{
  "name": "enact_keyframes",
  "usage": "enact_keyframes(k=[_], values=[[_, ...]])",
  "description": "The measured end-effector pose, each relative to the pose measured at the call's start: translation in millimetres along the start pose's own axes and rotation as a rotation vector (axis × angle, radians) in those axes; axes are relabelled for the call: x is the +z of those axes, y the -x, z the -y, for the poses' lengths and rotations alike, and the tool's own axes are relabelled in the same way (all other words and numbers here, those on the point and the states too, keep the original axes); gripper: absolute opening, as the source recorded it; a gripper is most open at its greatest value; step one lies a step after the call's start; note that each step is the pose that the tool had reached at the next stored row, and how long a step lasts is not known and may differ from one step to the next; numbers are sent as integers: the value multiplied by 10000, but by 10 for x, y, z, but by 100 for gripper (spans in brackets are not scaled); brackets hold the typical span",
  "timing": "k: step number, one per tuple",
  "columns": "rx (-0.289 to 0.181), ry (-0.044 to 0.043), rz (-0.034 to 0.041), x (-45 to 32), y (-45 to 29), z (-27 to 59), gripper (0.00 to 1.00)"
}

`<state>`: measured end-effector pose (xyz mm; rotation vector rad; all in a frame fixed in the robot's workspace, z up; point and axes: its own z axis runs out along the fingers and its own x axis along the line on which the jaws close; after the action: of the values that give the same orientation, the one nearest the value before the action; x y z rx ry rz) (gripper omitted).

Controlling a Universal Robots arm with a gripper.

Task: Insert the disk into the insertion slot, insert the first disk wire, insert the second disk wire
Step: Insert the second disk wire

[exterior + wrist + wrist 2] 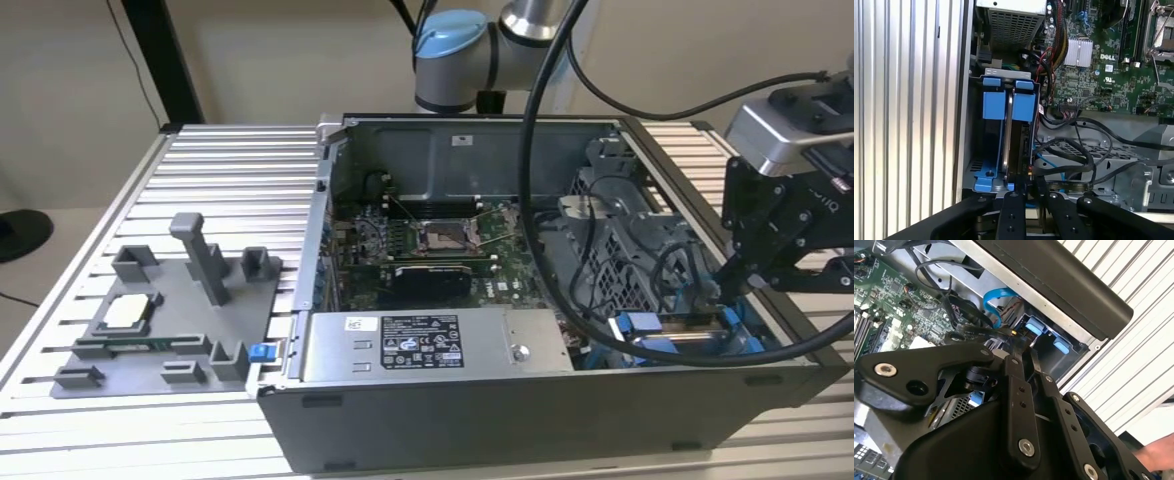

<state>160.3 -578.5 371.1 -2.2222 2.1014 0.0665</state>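
The disk [1008, 131] stands on edge inside the insertion slot [972, 150], a grey sheet-metal bay in the corner of the open computer case [534, 425], towards the exterior view's right. In the first wrist view the disk shows as a thin silver edge with a dark face beside it. It sits between two glossy bright blue plastic tabs [1004, 104], with a blue foot plate below.

In the exterior view the same bay [654, 348] appears as blue fittings around a pale strip of the disk [687, 322].

The pincer [1028, 188] hangs over the bay's open end, and its matt black bolted fingers [1013, 215] taper to a point. In both wrist views the fingers are drawn together with hardly any gap at the tips [1021, 347]. I cannot tell whether anything thin is nipped between them.

Black round cables [1089, 150] loop just beside the tips, over a grey perforated cage [1069, 148]. A flat light blue cable [996, 299] curves nearby.

The green circuit board [1104, 65] lies deeper in the case. A grey labelled power supply box [427, 345] sits along the near wall.

The case rests on a ribbed aluminium bench [227, 180], close beside a grey moulded fixture [160, 320].
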Motion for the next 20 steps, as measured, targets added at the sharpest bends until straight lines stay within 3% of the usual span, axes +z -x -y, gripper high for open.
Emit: enact_keyframes(k=[1,11,15,17,20], values=[[0,0,12,0,0,0,0],[1,1,36,1,-1,5,0],[5,40,40,-19,0,6,0],[8,97,41,-33,1,18,0],[29,309,51,-42,-3,87,0]])
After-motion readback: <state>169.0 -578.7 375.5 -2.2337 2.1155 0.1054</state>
